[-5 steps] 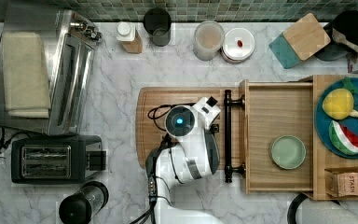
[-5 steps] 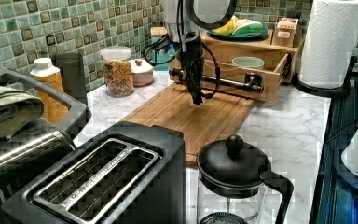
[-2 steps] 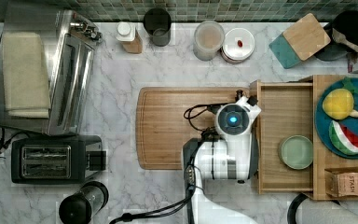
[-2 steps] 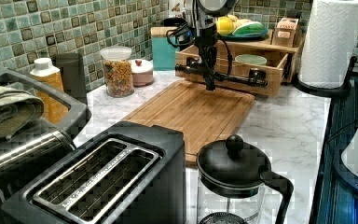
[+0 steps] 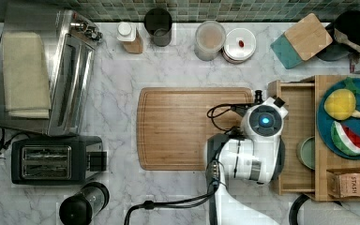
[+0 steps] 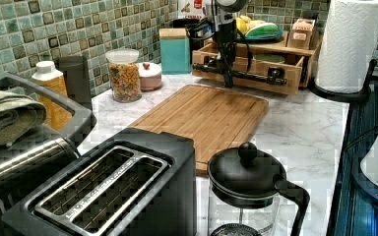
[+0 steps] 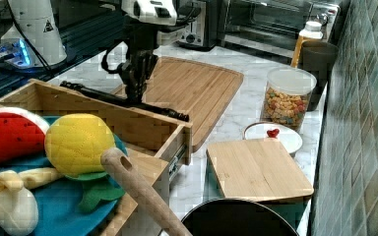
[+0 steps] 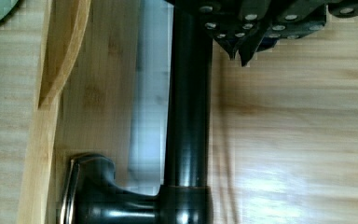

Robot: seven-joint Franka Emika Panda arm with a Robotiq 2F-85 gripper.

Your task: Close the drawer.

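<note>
Gripper (image 8: 241,52) clenched, fingertips together, set against the black bar handle (image 8: 189,116) of the drawer (image 5: 296,96).

Seen in the right view reaching down from the arm, gripper (image 7: 134,92) at the handle (image 7: 123,101) near its middle, on the side facing the cutting board (image 5: 183,129). In the wrist view, closed around nothing, just beside the bar and over the board's wood. Drawer partly out from under the wooden shelf unit (image 5: 327,161), projecting toward the top view's left, front panel (image 7: 128,125) just short of the board's edge. Inside the drawer, a pale green bowl (image 5: 305,152), half under the shelf. In the left view, gripper (image 6: 228,78) in front of the drawer (image 6: 256,82), at the countertop's far end.
</note>
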